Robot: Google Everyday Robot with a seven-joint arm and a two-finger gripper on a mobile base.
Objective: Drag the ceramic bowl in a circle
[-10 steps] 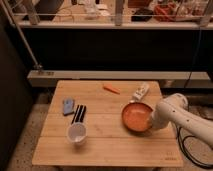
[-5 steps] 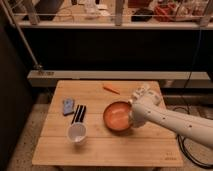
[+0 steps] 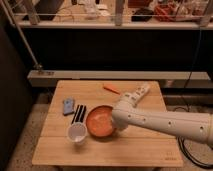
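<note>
Looking through the one camera view, I see the ceramic bowl (image 3: 100,121) sitting near the middle of the wooden table (image 3: 125,147), its orange-red glaze catching some light. My arm (image 3: 165,122) reaches in from the right edge, white and thick, and bends down at the bowl's right rim. I place the gripper (image 3: 116,125) right at that rim (the arm's own bulk covers the fingers, so I cannot see them directly), and I take it as closed; whether it pinches the rim or only presses on it I cannot tell. Just beside the bowl's lower left edge stands a small white cup (image 3: 77,133), touching or nearly so. Left of the bowl lie a black item (image 3: 79,114) and a blue object (image 3: 68,106). Behind the bowl, an orange carrot-like piece (image 3: 112,89) rests, and a white item (image 3: 141,92) lies near the arm's elbow.
</note>
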